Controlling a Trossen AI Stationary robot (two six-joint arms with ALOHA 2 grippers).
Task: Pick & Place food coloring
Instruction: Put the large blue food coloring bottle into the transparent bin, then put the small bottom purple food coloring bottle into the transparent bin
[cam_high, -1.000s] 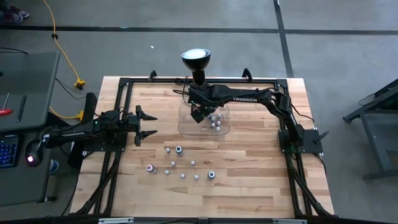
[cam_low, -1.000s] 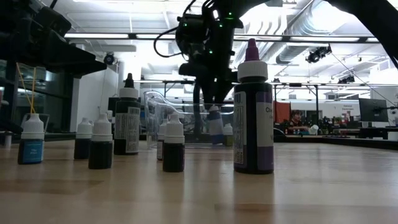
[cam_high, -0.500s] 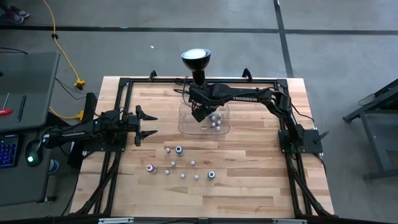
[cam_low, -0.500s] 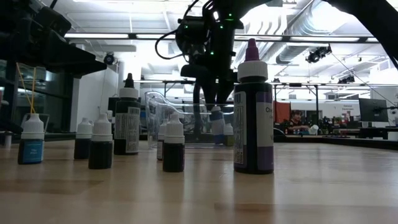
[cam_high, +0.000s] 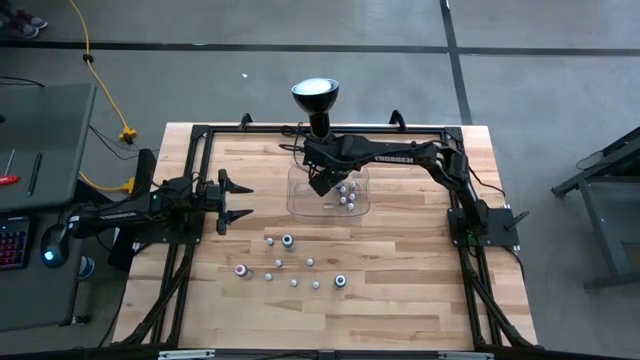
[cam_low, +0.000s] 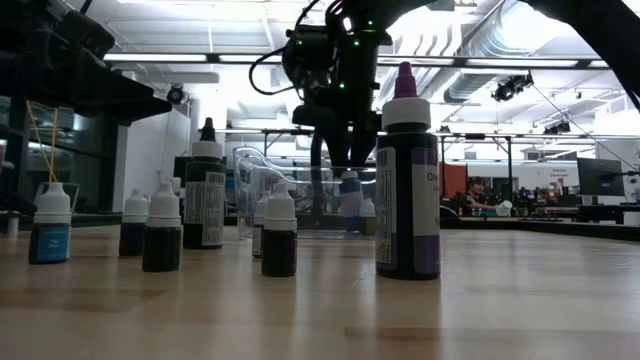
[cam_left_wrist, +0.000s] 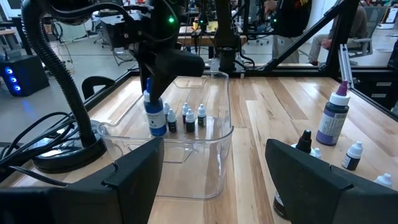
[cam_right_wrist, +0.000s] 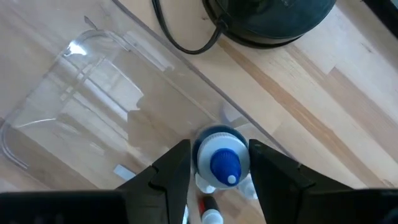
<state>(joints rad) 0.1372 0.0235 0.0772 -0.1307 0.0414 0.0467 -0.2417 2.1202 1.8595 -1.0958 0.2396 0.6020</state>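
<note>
Wood-plank table (cam_high: 400, 300) w/ a black frame round its edge. R arm reaches across the far side from its base on the right; L arm waits at the left edge, its left gripper (cam_high: 238, 201) aimed toward the middle, fingers spread wide, nothing in them.

Black lamp (cam_high: 315, 98) stands at the far edge, its base just behind a clear plastic tray (cam_high: 298, 205). Right gripper (cam_right_wrist: 219, 171) hangs over the tray, pointing down into it. In the right wrist view its fingers (cam_right_wrist: 173, 168) sit either side of a blue-capped bottle (cam_right_wrist: 222, 160), a narrow gap showing on each side. So partly open around it, not squeezing. The left wrist view has that same bottle (cam_left_wrist: 153, 117) upright at the tray's end nearest the lamp, under the gripper. Can't tell if it's on the tray floor or just touching.

Food coloring: four or five more small bottles (cam_left_wrist: 189, 117) stand in the tray, just beside the blue one. The rest, approx. ten, are scattered upright on the table (cam_high: 290, 262) nearer the front, well apart from the tray. Low view shows a taller purple bottle (cam_low: 407, 180) closest to the lens, small white-capped dark ones (cam_low: 163, 232) to its left.
</note>
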